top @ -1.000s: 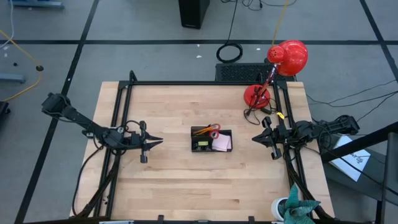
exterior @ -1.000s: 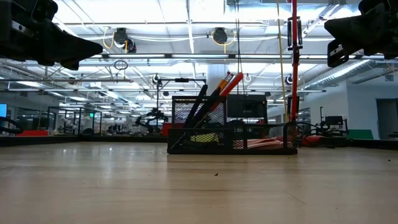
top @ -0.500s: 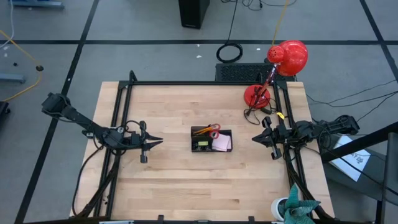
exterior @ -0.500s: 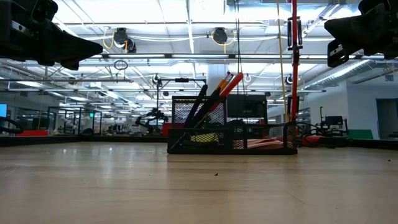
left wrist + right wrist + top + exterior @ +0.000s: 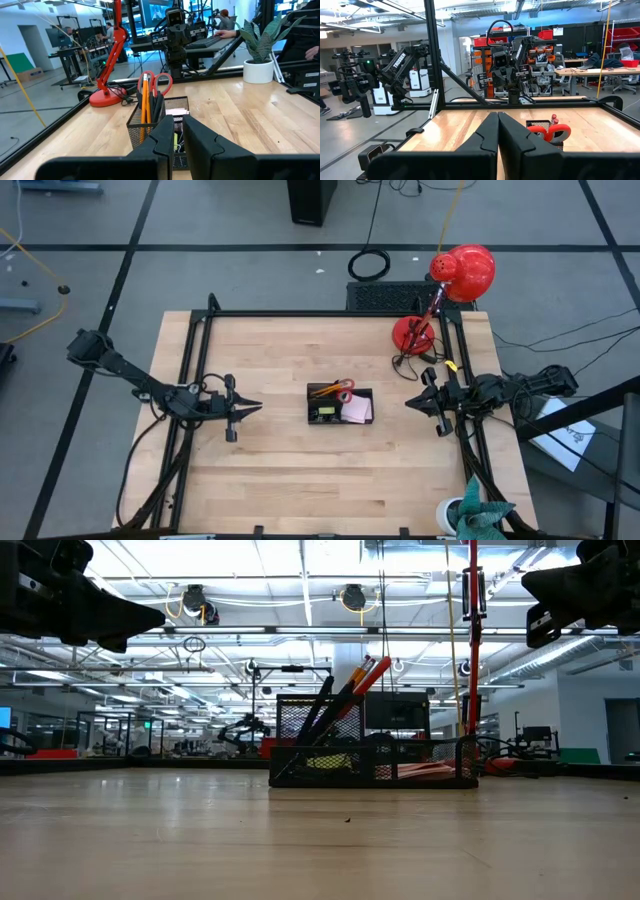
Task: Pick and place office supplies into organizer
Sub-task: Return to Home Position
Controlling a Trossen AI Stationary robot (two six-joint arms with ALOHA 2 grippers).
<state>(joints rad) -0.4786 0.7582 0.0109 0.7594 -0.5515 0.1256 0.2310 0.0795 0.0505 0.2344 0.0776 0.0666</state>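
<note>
High view, desk: light wooden desk [image 5: 280,470] across mid-frame, ringed by a black frame.
High view, organizer: small black mesh organizer [image 5: 338,422] at frame centre, upright on the wood, well apart from both arms.
High view, contents: red-handled scissors [image 5: 345,386] and orange pencils [image 5: 325,390] in the upper compartment; pale pink sticky-note pad [image 5: 357,410] at lower right; tiny yellow item [image 5: 322,413] at lower left.
High view, left tool [image 5: 257,408]: left of centre, aimed at the organizer, fingers pinched to a point, holding nothing.
High view, right tool [image 5: 409,402]: right of centre, aimed back at the organizer, likewise pinched together and empty.
High view, lamp: red desk lamp [image 5: 412,332] at the desk's upper right corner.
Low view, organizer [image 5: 400,775]: mid-frame on the desk, taller section at its left, dark pens [image 5: 320,715] and pencils leaning out toward the right.
Low view, tools: left tool [image 5: 155,613] in the upper left corner, right tool [image 5: 532,585] in the upper right, both raised well above the wood.
Left wrist view, tool [image 5: 179,120]: at bottom centre, fingers close together with only a slit between, empty.
Left wrist view, organizer [image 5: 142,132]: just behind the fingers, scissors [image 5: 160,82] and pencils standing in it.
Right wrist view, tool [image 5: 498,116]: at bottom centre, fingers pressed together, empty.
Right wrist view, organizer [image 5: 536,123]: right of the fingers, red scissor handles poking up.
</note>
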